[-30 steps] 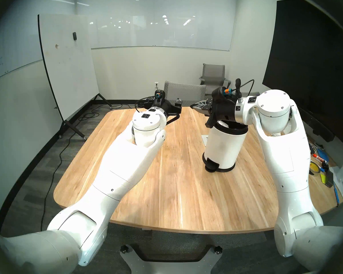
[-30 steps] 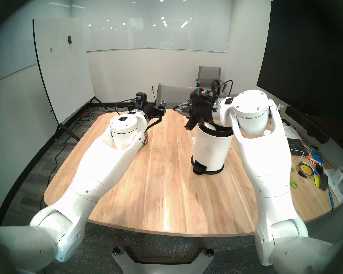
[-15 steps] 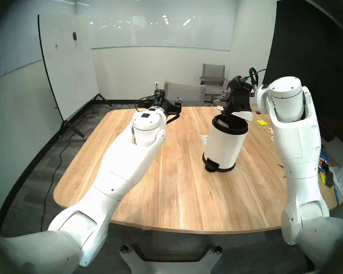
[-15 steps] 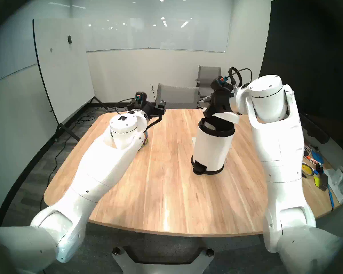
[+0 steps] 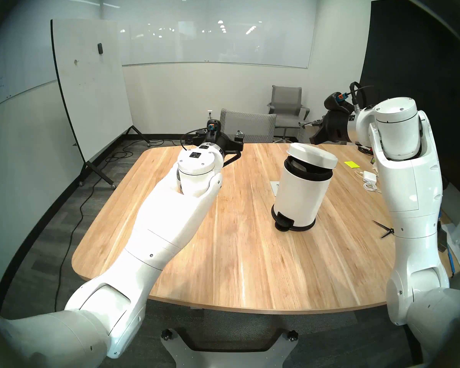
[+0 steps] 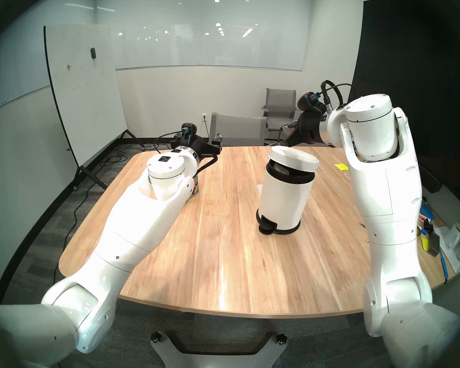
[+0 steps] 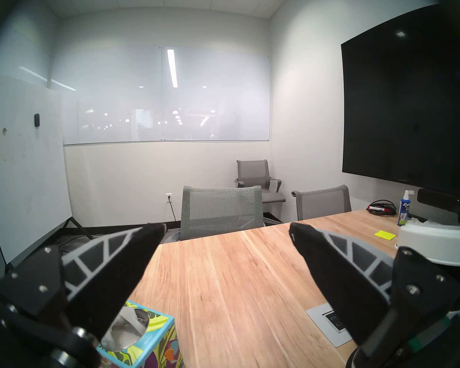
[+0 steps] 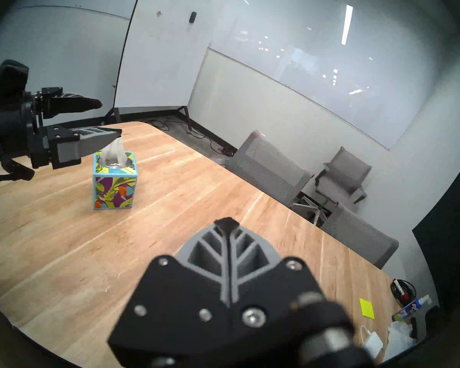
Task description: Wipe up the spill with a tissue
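Note:
A white tissue (image 8: 114,151) sticks up from a cube box (image 8: 114,187) printed in teal, purple and yellow, at the table's far left. My left gripper (image 8: 109,117) hangs open just above it with nothing between its fingers; the left wrist view shows the gripper (image 7: 226,228) spread wide over the box (image 7: 149,341). My right gripper (image 8: 226,222) is shut and empty. It is raised above the table's far right, behind the white pedal bin (image 5: 300,194). The spill shows in no view.
The bin's lid (image 5: 312,155) sits tilted and slightly ajar. On the wooden table (image 5: 250,253) a yellow sticky note (image 5: 350,164), a white charger (image 5: 368,176) and scissors (image 5: 384,228) lie at the right. Grey chairs (image 5: 247,127) stand at the far edge, and a socket plate (image 7: 332,322) is set into the table.
My right arm has lifted away from the bin's open mouth, up and to the right. The bin's lid has dropped almost shut. The left arm has not moved.

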You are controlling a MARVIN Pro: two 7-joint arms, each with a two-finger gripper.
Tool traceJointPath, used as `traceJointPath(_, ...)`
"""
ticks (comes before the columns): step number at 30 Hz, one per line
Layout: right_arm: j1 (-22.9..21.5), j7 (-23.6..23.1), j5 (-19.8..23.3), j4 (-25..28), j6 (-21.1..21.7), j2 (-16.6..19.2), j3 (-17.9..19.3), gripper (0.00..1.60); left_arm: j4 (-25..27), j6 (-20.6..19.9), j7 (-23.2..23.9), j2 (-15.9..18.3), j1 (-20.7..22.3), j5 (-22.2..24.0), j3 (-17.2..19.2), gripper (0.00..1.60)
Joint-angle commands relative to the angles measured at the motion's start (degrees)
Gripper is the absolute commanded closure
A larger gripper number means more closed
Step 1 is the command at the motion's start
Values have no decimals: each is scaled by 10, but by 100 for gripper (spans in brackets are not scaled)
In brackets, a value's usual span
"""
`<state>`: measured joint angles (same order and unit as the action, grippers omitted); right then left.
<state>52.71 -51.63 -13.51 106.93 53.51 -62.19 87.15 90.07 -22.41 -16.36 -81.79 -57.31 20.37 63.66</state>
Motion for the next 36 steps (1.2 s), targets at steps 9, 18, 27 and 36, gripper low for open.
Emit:
traceJointPath(9, 13, -25, 54, 4, -8, 40, 17, 160, 14, 1, 0, -5, 9, 1, 2, 0)
traceJointPath(18, 12, -19, 66, 3, -10, 47, 13, 160, 14, 0, 0, -6, 9, 1, 2, 0)
traceJointPath(27, 12, -15, 72, 3, -10, 50, 11, 160, 14, 0, 0, -6, 9, 1, 2, 0)
traceJointPath(36, 12, -11, 78, 2, -10, 54, 9, 160, 14, 0, 0, -6, 9, 0, 3, 0)
